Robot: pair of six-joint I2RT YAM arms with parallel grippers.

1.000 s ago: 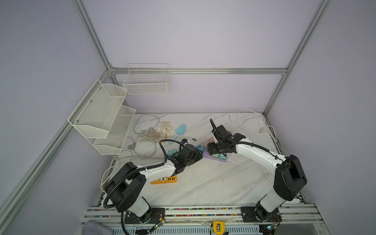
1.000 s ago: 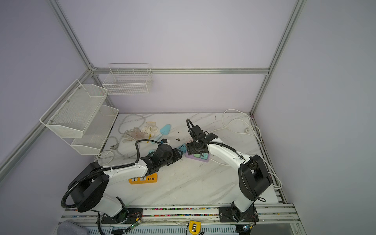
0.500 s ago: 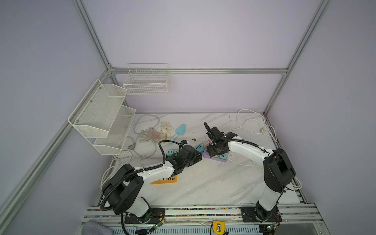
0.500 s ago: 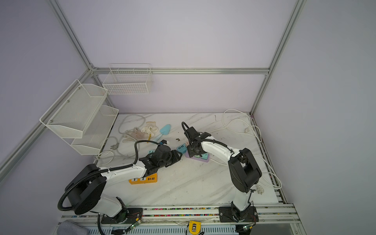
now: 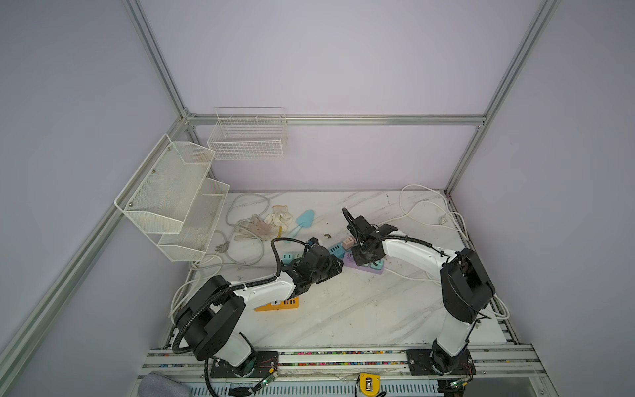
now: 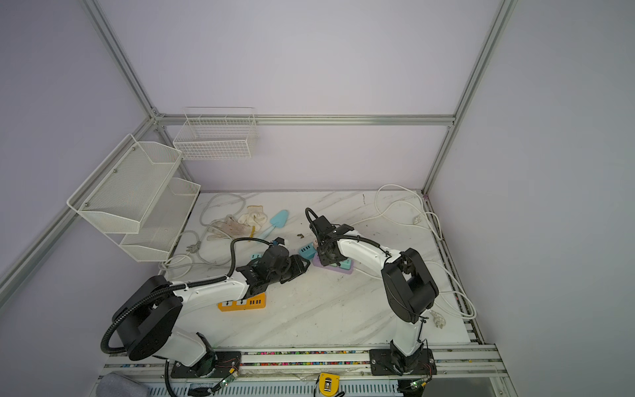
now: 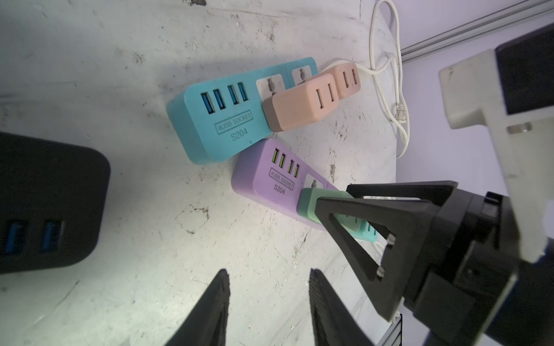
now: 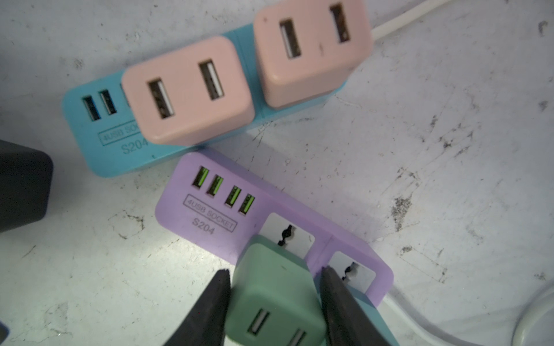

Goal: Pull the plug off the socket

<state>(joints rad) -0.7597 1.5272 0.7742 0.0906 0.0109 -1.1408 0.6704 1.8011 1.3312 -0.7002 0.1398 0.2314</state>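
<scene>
A purple socket strip [image 8: 215, 209] lies on the marble table, and a green plug [image 8: 272, 287] sits in one of its outlets. My right gripper [image 8: 275, 269] is shut on this green plug, one finger pressed on each side. The left wrist view shows the same grip on the green plug [image 7: 310, 200] in the purple socket strip [image 7: 263, 179]. My left gripper [image 7: 268, 271] hovers open over bare table just short of the strip, with nothing between its fingers. In both top views the grippers meet mid-table: the right gripper [image 5: 360, 256] over the purple socket strip [image 5: 364, 267], the left gripper [image 5: 338, 266] beside it.
A blue socket strip [image 8: 99, 140] with two pink plugs [image 8: 189, 90] touches the purple one. A black strip [image 7: 45, 203] lies by my left gripper and an orange one [image 5: 276, 304] under the left arm. White cables [image 5: 429, 213], gloves [image 5: 271, 221] and wire baskets [image 5: 178, 202] sit behind.
My right gripper has come down over the purple strip and closed from wide open onto the green plug. The left gripper has stayed where it was.
</scene>
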